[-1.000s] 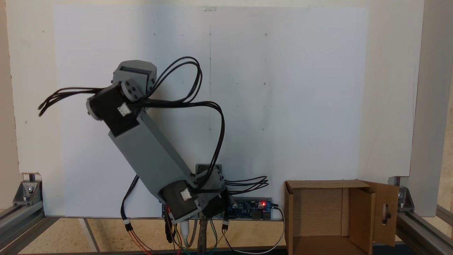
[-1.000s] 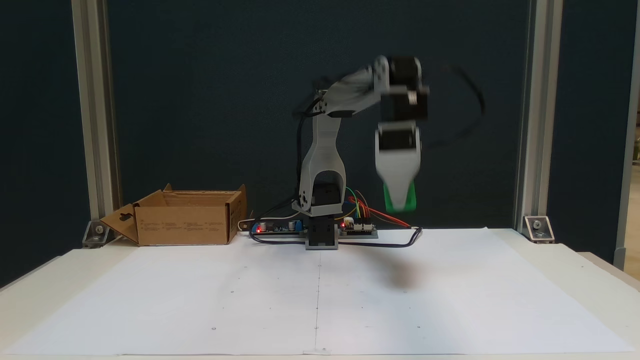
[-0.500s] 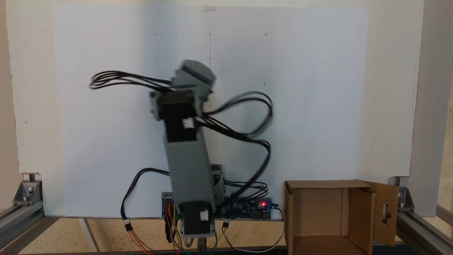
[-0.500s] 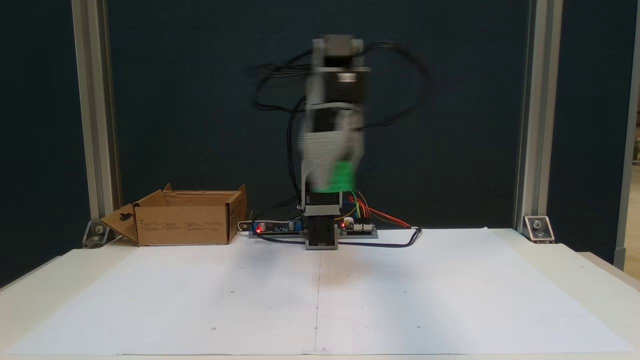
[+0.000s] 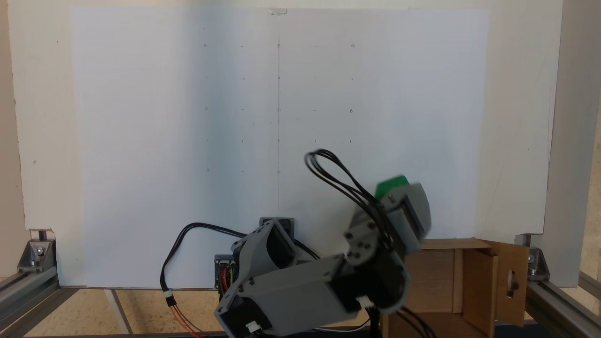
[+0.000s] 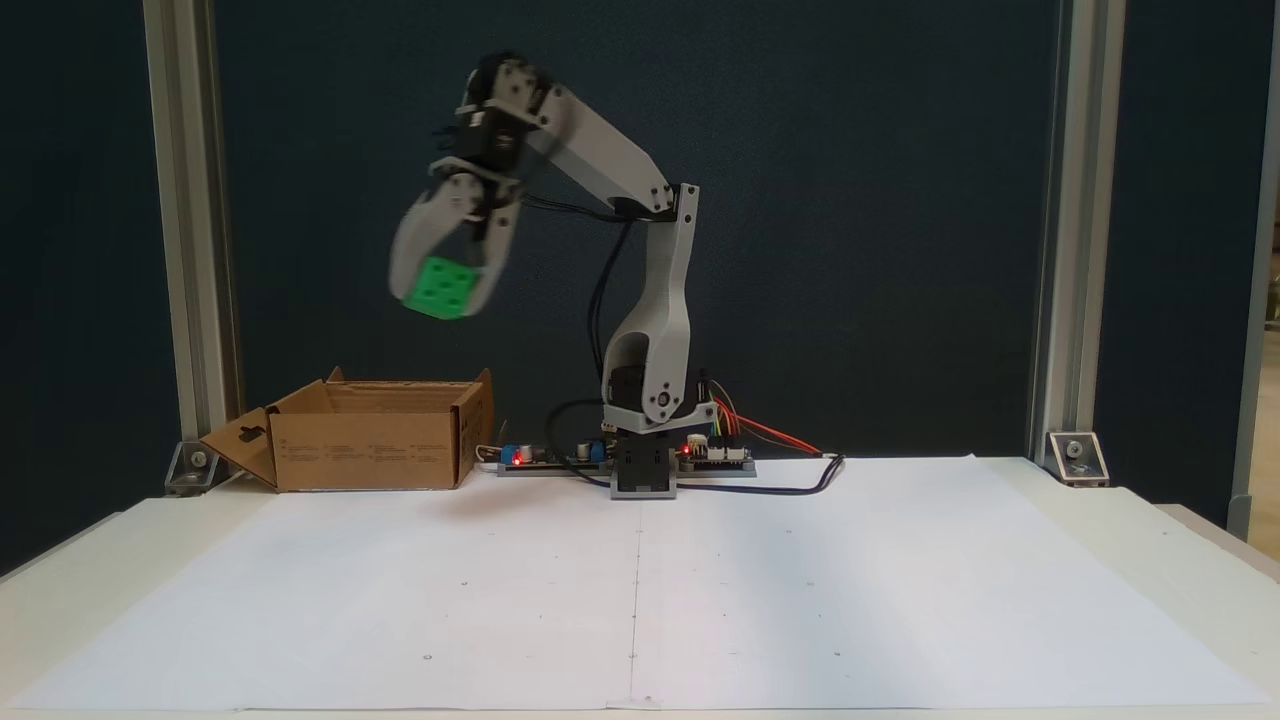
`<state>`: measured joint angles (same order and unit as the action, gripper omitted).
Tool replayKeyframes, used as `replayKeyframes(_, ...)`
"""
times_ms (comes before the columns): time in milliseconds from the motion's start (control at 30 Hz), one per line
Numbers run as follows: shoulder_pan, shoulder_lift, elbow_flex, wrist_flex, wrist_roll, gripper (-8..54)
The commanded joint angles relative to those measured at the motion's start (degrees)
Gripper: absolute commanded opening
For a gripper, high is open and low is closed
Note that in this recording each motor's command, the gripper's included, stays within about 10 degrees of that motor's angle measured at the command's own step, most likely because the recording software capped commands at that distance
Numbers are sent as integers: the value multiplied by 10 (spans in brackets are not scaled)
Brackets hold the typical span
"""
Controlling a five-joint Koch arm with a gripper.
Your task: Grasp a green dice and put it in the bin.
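The green dice (image 6: 441, 287) hangs high in the air, clamped between the grey fingers of my gripper (image 6: 440, 292), which is shut on it. A corner of the green dice (image 5: 391, 186) pokes out beyond the wrist as seen from above. The bin (image 6: 370, 448), a brown cardboard box with open flaps, stands on the table below the dice, which hangs over the box's right part in a fixed view. In a fixed view the bin (image 5: 474, 274) sits at the lower right, and the wrist overlaps its left edge.
A large white paper sheet (image 6: 640, 590) covers the table. The arm base with circuit boards and coloured wires (image 6: 700, 455) stands at the back centre. Aluminium frame posts (image 6: 185, 240) rise at both back corners.
The arm has swung from the far side of its base, past the centre, to above the bin's near edge, carrying the green dice with it.
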<state>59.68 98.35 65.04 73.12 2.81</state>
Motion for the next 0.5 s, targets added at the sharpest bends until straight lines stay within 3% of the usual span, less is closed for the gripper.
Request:
replayKeyframes(0, 90, -14, -23, -47, -95, 114)
replayKeyframes(300, 456, -138, -22, -185, -301, 114)
replayKeyframes(467, 496, -202, 14, -234, -381, 114)
